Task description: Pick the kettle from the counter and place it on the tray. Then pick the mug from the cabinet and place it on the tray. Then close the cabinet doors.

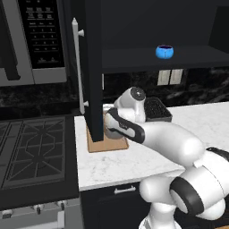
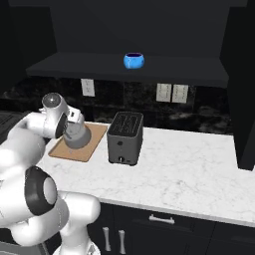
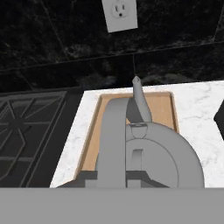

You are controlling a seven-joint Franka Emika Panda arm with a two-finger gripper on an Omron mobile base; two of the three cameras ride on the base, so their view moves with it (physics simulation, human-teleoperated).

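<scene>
While the tool [image 3: 113, 175] stays out of clear sight at the bottom of the hand view, its fingers seem pinched on the arched loop handle of the squat grey metal kettle [image 2: 77, 135], which sits over the flat tan wooden tray [image 2: 92, 144] on the white marble-look tabletop [image 2: 189, 169]. Step one looks nearly finished: I judge the next move is to set the kettle down and let go, then reach for the small bright blue mug [image 2: 133, 61] on the dark cabinet shelf [image 2: 74, 64].
</scene>
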